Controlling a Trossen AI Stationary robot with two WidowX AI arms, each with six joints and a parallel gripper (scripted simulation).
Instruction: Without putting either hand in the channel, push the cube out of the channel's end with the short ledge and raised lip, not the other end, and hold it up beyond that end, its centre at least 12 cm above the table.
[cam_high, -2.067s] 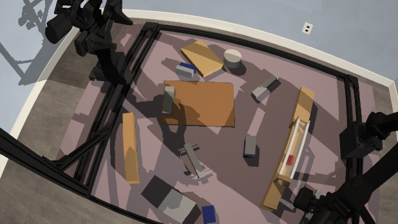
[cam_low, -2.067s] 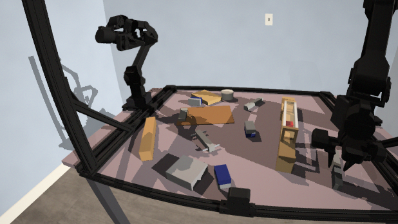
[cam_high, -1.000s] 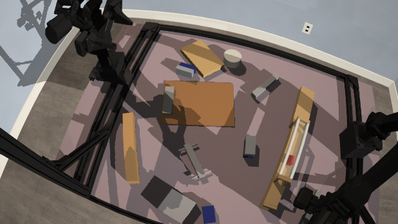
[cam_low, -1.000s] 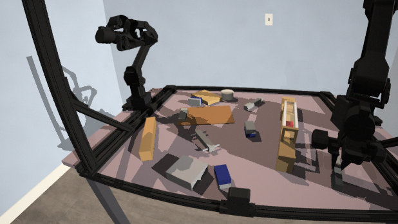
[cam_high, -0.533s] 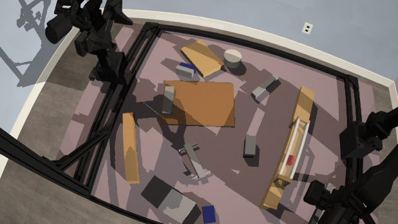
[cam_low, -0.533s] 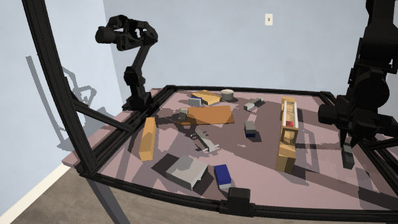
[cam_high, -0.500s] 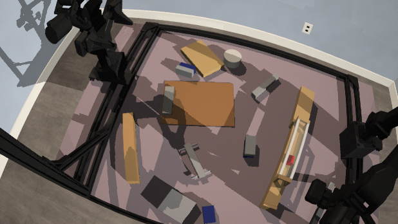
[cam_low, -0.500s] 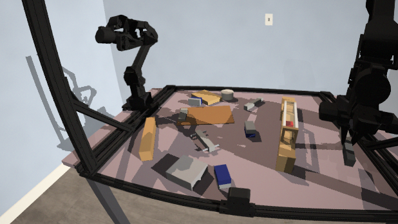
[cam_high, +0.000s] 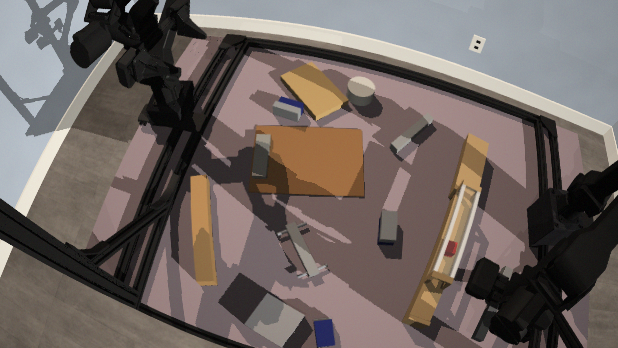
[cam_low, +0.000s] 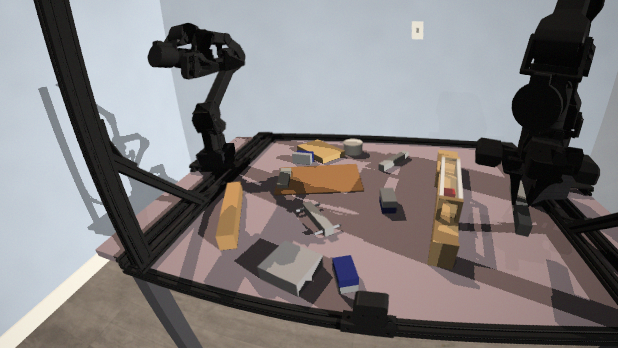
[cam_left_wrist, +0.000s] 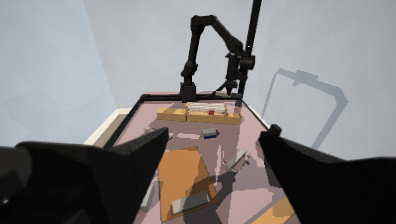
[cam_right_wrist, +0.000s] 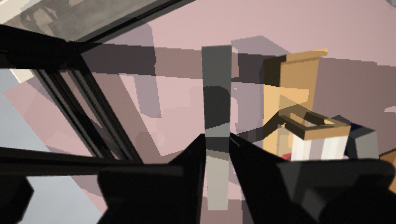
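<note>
The red cube (cam_high: 451, 248) sits inside the long tan channel (cam_high: 457, 227) with white rails, at the table's right side; it also shows in the exterior view (cam_low: 449, 192). My right gripper (cam_low: 520, 200) is beside the channel's near end, outside it, and is shut on a long grey stick (cam_right_wrist: 217, 125). The stick is held level, crosswise in the fingers, raised above the table (cam_low: 522, 220). My left gripper (cam_left_wrist: 213, 134) is open and empty, raised high over the far left corner (cam_low: 165, 52).
An orange mat (cam_high: 310, 160) with a grey block lies mid-table. A tan plank (cam_high: 202, 230), a tan slab (cam_high: 313, 90), a cylinder (cam_high: 361, 90), a grey T-shaped tool (cam_high: 302, 250), a grey box (cam_high: 274, 312) and a blue block (cam_high: 324, 332) lie around. A black frame rims the table.
</note>
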